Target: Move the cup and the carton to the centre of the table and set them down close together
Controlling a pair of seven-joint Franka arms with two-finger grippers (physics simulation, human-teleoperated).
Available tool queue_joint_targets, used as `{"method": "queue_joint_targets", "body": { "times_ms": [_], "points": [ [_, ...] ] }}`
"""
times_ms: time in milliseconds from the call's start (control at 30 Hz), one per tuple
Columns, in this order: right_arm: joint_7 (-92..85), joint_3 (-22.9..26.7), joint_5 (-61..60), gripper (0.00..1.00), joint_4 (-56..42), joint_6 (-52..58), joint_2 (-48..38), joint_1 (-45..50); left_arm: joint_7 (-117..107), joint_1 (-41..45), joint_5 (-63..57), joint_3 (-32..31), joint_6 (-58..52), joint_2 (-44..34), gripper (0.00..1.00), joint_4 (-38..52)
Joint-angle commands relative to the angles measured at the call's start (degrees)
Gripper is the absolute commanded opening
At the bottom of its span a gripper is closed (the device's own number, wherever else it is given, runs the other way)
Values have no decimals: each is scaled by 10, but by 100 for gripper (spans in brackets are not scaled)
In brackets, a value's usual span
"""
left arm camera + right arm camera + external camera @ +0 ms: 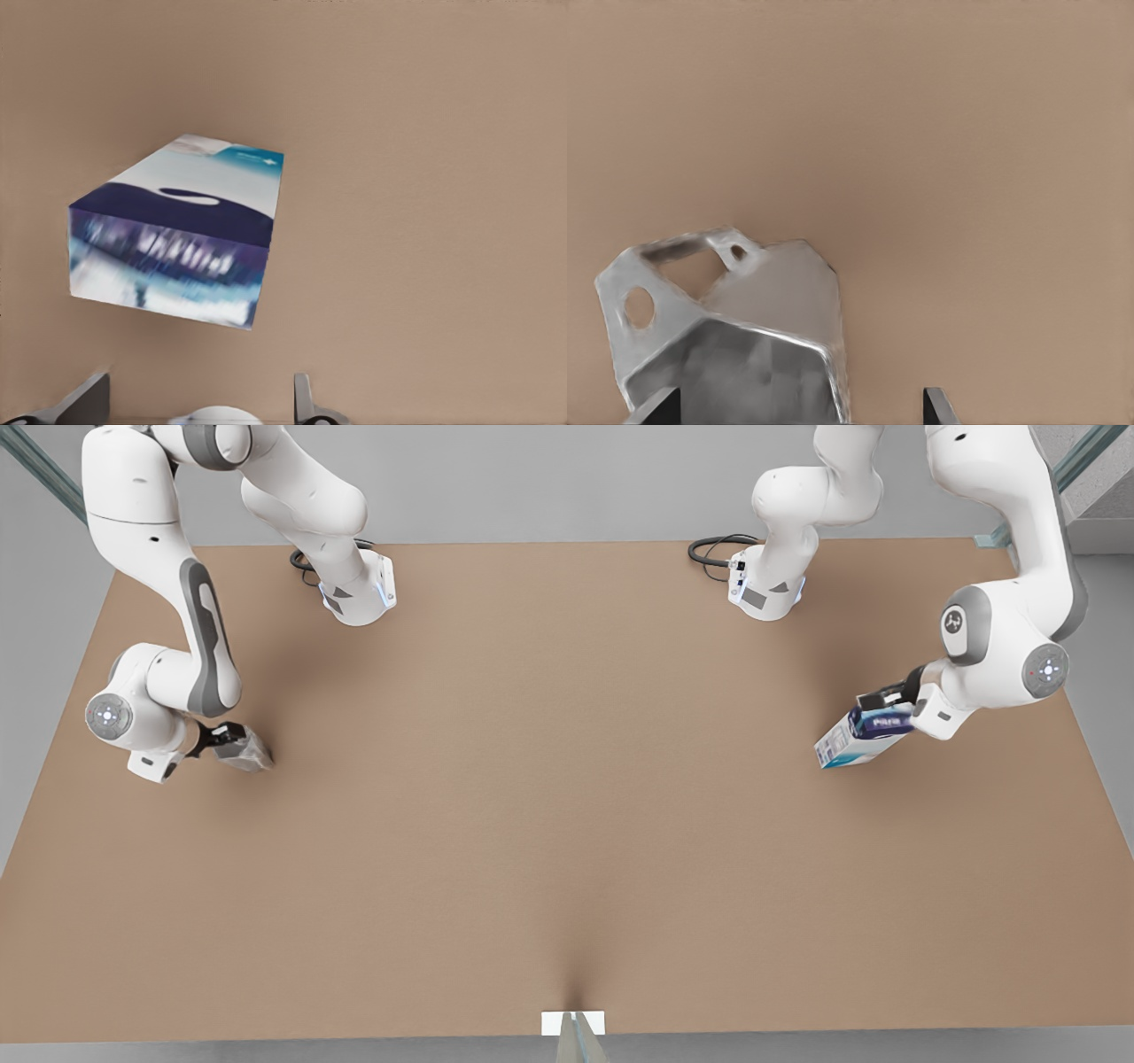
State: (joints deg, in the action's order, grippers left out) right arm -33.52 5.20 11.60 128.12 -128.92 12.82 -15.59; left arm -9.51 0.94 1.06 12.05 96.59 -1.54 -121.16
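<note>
1. The brown table [549, 824] is wide and flat.
2. The left gripper [889, 693] is open at the carton [861, 737] at the front view's right. It looks light and stiff; hold its flat sides.
3. The right gripper [215, 739] is open at the cup [245, 751] at the front view's left. It looks hard and slippery; pinch its rim.

A: Where does the cup [246, 749] sit?
B: Far left of the front view, about mid-height, near the table's [549, 797] left edge, with the right gripper [226, 742] at it.
A: And the carton [861, 740]?
B: Far right, at about the same height, tilted, at the left gripper [886, 700].
A: Between them?
B: Bare tabletop; the two are well apart.
</note>
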Motion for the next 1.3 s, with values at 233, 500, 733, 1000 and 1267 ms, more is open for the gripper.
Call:
{"method": "queue_joint_targets", "body": {
  "times_ms": [233,500,733,1000,1267],
  "points": [
    [-15,8,3,100,-1,-23,26,-9,-121,18,1,2,17,-2,100,-6],
    [-13,7,4,30,-2,-27,49,-5,-210,18,2,10,26,0,100,-7],
    [-15,6,3,21,-2,-27,50,-7,-366,26,4,14,80,0,100,-23],
    [-19,2,-3,21,-31,10,44,-3,-441,27,6,35,121,7,100,-32],
    [183,-77,-183,21,-140,68,78,159,-513,27,6,75,120,7,100,-32]
  ]
}}
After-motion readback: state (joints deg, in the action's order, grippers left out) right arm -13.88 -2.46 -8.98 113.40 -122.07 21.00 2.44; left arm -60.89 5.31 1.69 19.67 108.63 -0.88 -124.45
